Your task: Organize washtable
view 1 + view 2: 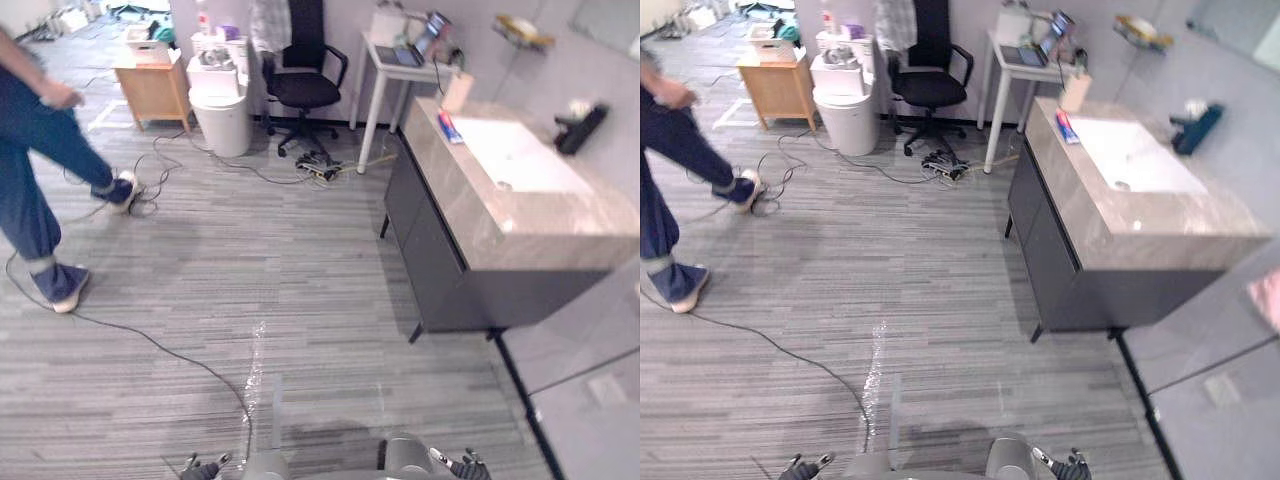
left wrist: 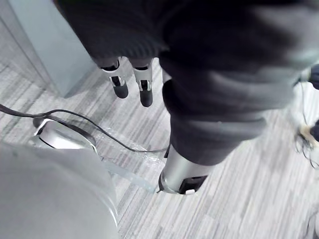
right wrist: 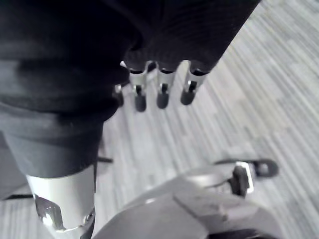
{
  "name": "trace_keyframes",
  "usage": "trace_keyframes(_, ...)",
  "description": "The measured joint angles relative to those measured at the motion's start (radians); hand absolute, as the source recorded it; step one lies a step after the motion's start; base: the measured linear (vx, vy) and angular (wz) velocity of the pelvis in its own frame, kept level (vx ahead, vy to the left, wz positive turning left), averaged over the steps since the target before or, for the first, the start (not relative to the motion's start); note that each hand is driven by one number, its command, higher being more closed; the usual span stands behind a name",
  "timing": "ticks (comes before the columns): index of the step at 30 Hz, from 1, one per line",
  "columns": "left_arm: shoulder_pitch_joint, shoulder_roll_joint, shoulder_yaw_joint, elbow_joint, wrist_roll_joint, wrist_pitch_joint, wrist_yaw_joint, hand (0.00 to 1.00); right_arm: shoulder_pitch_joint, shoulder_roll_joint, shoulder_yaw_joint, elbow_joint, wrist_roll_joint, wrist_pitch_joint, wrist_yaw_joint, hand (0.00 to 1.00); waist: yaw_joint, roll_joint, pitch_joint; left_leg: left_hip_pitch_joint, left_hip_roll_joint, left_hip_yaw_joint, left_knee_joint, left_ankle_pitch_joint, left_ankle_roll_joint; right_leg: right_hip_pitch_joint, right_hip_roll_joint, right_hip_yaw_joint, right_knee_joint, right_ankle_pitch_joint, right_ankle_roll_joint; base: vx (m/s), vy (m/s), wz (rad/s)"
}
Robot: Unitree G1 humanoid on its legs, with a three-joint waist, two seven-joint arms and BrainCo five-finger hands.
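The washtable (image 1: 470, 215) stands at the right, a marble top on a dark cabinet with a white sink (image 1: 520, 155) set in it. On the top's far end lie a red and blue tube (image 1: 449, 127) and a beige cup (image 1: 458, 92). A black faucet (image 1: 580, 128) stands on the top by the sink. My left hand (image 2: 132, 82) and right hand (image 3: 159, 87) hang low over the striped floor, well short of the washtable, fingers relaxed and holding nothing. Both also peek in at the head view's bottom edge, left hand (image 1: 200, 468) and right hand (image 1: 462, 466).
A person (image 1: 40, 170) in jeans walks at the far left. At the back stand a wooden cabinet (image 1: 155, 85), a white bin (image 1: 220, 115), a black office chair (image 1: 305, 85) and a white side table (image 1: 385, 70) with a laptop. Cables and a power strip (image 1: 320, 168) lie on the floor.
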State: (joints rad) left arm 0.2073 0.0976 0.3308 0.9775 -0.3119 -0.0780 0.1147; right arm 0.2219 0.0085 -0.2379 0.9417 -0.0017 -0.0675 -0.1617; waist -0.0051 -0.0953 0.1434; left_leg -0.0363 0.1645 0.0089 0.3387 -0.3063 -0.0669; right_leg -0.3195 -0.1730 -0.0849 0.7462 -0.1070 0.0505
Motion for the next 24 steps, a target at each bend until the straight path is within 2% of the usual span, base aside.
trace_keyframes(1, -0.001, 0.010, 0.005, 0.010, 0.000, 0.007, -0.001, 0.00, 0.000, 0.015, 0.000, 0.013, 0.000, 0.000, 0.002, 0.00, -0.006, -0.022, -0.008, 0.022, -0.024, -0.006, -0.014, 0.000, -0.006, -0.015, 0.001, -0.019, -0.049, -0.012, -0.006, 0.29, 0.036, 0.65)
trace_keyframes(2, -0.009, -0.012, 0.010, 0.011, 0.001, 0.016, -0.001, 0.00, 0.004, 0.005, -0.006, -0.002, 0.001, -0.008, 0.007, 0.00, -0.026, -0.007, 0.006, -0.009, -0.002, -0.005, 0.088, -0.052, 0.054, -0.046, 0.022, -0.056, -0.129, -0.029, 0.011, 0.38, 0.034, 0.50)
trace_keyframes(3, -0.014, -0.012, 0.009, 0.016, 0.010, 0.027, -0.005, 0.00, -0.013, -0.006, -0.020, 0.010, 0.001, -0.002, 0.013, 0.00, -0.027, -0.001, 0.027, 0.017, 0.005, 0.005, 0.085, -0.062, 0.040, -0.061, 0.034, -0.066, -0.225, -0.021, 0.015, 0.39, 0.017, 0.38)
trace_keyframes(5, -0.016, -0.002, -0.010, 0.027, 0.038, 0.026, -0.007, 0.00, -0.008, 0.000, -0.023, 0.026, 0.001, 0.013, 0.014, 0.00, -0.036, -0.003, 0.027, 0.038, 0.000, 0.011, 0.078, -0.079, 0.027, -0.056, 0.033, -0.082, -0.388, -0.002, 0.028, 0.24, -0.121, 0.23)
trace_keyframes(7, -0.023, 0.003, -0.015, 0.047, 0.093, 0.026, -0.019, 0.00, 0.021, 0.019, -0.064, 0.027, 0.001, 0.025, 0.015, 0.00, -0.049, -0.002, 0.027, 0.119, -0.028, -0.015, -0.010, -0.089, 0.010, -0.072, -0.003, -0.080, -0.420, 0.002, 0.025, 0.48, -0.322, 0.47)
trace_keyframes(8, -0.022, -0.002, -0.015, 0.052, 0.100, 0.027, -0.022, 0.00, 0.023, 0.017, -0.077, 0.027, 0.000, 0.030, 0.018, 0.00, -0.057, 0.008, 0.024, 0.144, -0.024, -0.028, -0.042, -0.090, 0.008, -0.079, -0.003, -0.081, -0.375, 0.021, 0.023, 0.57, -0.378, 0.44)
trace_keyframes(9, -0.008, -0.016, -0.016, 0.054, 0.125, 0.032, -0.029, 0.00, 0.043, 0.005, -0.090, 0.021, -0.002, 0.032, 0.031, 0.00, -0.080, 0.025, -0.011, 0.193, 0.007, -0.051, -0.129, -0.089, 0.007, -0.110, 0.026, -0.108, -0.298, 0.010, 0.023, 0.52, -0.301, 0.35)
trace_keyframes(10, 0.019, -0.025, -0.015, 0.056, 0.133, 0.033, -0.032, 0.00, 0.064, -0.003, -0.101, 0.016, -0.005, 0.030, 0.034, 0.00, -0.094, 0.069, -0.044, 0.216, 0.049, -0.073, -0.160, -0.078, -0.016, -0.106, 0.067, -0.135, -0.292, 0.001, 0.012, 0.55, -0.263, 0.04)
trace_keyframes(11, 0.033, -0.047, -0.011, 0.058, 0.147, 0.037, -0.049, 0.00, 0.068, -0.015, -0.127, 0.022, -0.008, 0.028, 0.034, 0.00, -0.091, 0.119, -0.080, 0.197, 0.081, -0.093, -0.071, -0.059, -0.053, -0.105, 0.127, -0.147, -0.289, 0.007, -0.015, 0.71, -0.328, -0.32)
trace_keyframes(12, 0.031, -0.059, 0.011, 0.064, 0.151, 0.049, -0.057, 0.00, 0.060, -0.013, -0.152, 0.025, -0.007, 0.035, 0.034, 0.00, -0.097, 0.118, -0.090, 0.141, 0.108, -0.114, 0.081, -0.014, -0.084, -0.086, 0.181, -0.143, -0.286, -0.007, -0.077, 0.61, -0.285, -0.54)
trace_keyframes(13, 0.031, -0.057, 0.020, 0.064, 0.151, 0.055, -0.062, 0.00, 0.061, -0.013, -0.154, 0.026, -0.003, 0.037, 0.035, 0.00, -0.096, 0.119, -0.092, 0.110, 0.116, -0.134, 0.165, 0.020, -0.100, -0.068, 0.202, -0.137, -0.294, -0.016, -0.089, 0.60, -0.302, -0.59)
trace_keyframes(14, 0.035, -0.052, 0.023, 0.066, 0.153, 0.061, -0.067, 0.00, 0.062, -0.011, -0.153, 0.026, 0.002, 0.037, 0.034, 0.00, -0.095, 0.115, -0.099, 0.059, 0.120, -0.164, 0.315, 0.090, -0.121, -0.043, 0.236, -0.124, -0.307, -0.034, -0.115, 0.51, -0.189, -0.81)
trace_keyframes(15, 0.030, -0.049, 0.022, 0.061, 0.156, 0.062, -0.069, 0.00, 0.058, -0.014, -0.149, 0.025, 0.018, 0.036, 0.030, 0.00, -0.092, 0.116, -0.100, -0.019, 0.124, -0.174, 0.529, 0.128, -0.174, 0.004, 0.287, -0.098, -0.338, -0.046, -0.136, 0.62, -0.200, -0.90)
trace_keyframes(16, 0.027, -0.043, 0.022, 0.048, 0.158, 0.062, -0.069, 0.00, 0.041, -0.014, -0.145, 0.025, 0.032, 0.038, 0.030, 0.00, -0.093, 0.114, -0.099, -0.073, 0.137, -0.148, 0.670, 0.124, -0.168, 0.047, 0.320, -0.077, -0.371, -0.045, -0.149, 0.72, -0.220, -0.93)
trace_keyframes(17, 0.025, -0.033, 0.022, 0.039, 0.158, 0.059, -0.068, 0.00, 0.031, -0.013, -0.128, 0.025, 0.038, 0.038, 0.028, 0.00, -0.091, 0.101, -0.097, -0.116, 0.156, -0.092, 0.777, 0.111, -0.143, 0.101, 0.350, -0.038, -0.413, -0.039, -0.168, 0.66, -0.178, -1.13)
trace_keyframes(18, 0.025, -0.008, 0.018, 0.025, 0.155, 0.050, -0.064, 0.00, -0.001, -0.011, -0.083, 0.025, 0.042, 0.034, 0.022, 0.00, -0.086, 0.072, -0.089, -0.171, 0.169, 0.001, 0.857, 0.072, -0.077, 0.183, 0.367, 0.035, -0.465, -0.030, -0.182, 0.63, -0.135, -1.29)
trace_keyframes(19, 0.025, 0.006, 0.013, 0.014, 0.149, 0.048, -0.059, 0.00, -0.025, -0.010, -0.054, 0.021, 0.051, 0.032, 0.012, 0.00, -0.084, 0.045, -0.089, -0.193, 0.165, 0.041, 0.853, 0.054, -0.049, 0.226, 0.366, 0.086, -0.488, -0.029, -0.184, 0.51, -0.077, -1.24)
trace_keyframes(20, 0.025, 0.012, 0.012, 0.008, 0.145, 0.047, -0.055, 0.00, -0.040, -0.006, -0.035, 0.014, 0.052, 0.031, 0.008, 0.00, -0.082, 0.036, -0.087, -0.210, 0.163, 0.060, 0.837, 0.043, -0.033, 0.252, 0.365, 0.119, -0.498, -0.029, -0.184, 0.50, -0.017, -1.22)
trace_keyframes(21, 0.023, 0.014, 0.007, 0.000, 0.128, 0.042, -0.048, 0.00, -0.068, -0.005, -0.008, -0.009, 0.052, 0.024, 0.006, 0.00, -0.063, 0.028, -0.084, -0.240, 0.162, 0.080, 0.767, 0.027, -0.014, 0.298, 0.361, 0.186, -0.509, -0.029, -0.184, 0.37, 0.040, -1.14)
trace_keyframes(22, 0.019, 0.013, 0.001, -0.001, 0.121, 0.037, -0.047, 0.00, -0.078, -0.005, 0.007, -0.025, 0.051, 0.020, 0.007, 0.00, -0.054, 0.030, -0.080, -0.252, 0.160, 0.077, 0.719, 0.024, -0.012, 0.316, 0.358, 0.217, -0.510, -0.029, -0.183, 0.43, 0.131, -1.44)
trace_keyframes(23, 0.002, 0.007, 0.001, -0.007, 0.104, 0.028, -0.046, 0.00, -0.100, 0.001, 0.012, -0.054, 0.047, 0.006, 0.007, 0.00, -0.037, 0.030, -0.061, -0.271, 0.157, 0.076, 0.604, 0.020, -0.017, 0.360, 0.340, 0.271, -0.513, -0.038, -0.167, 0.31, 0.162, -1.16)
trace_keyframes(24, -0.002, 0.007, 0.000, -0.017, 0.096, 0.025, -0.047, 0.00, -0.107, 0.005, 0.013, -0.079, 0.039, 0.000, 0.007, 0.00, -0.033, 0.026, -0.052, -0.281, 0.144, 0.067, 0.496, 0.024, -0.023, 0.386, 0.317, 0.305, -0.516, -0.053, -0.145, 0.41, 0.324, -1.26)
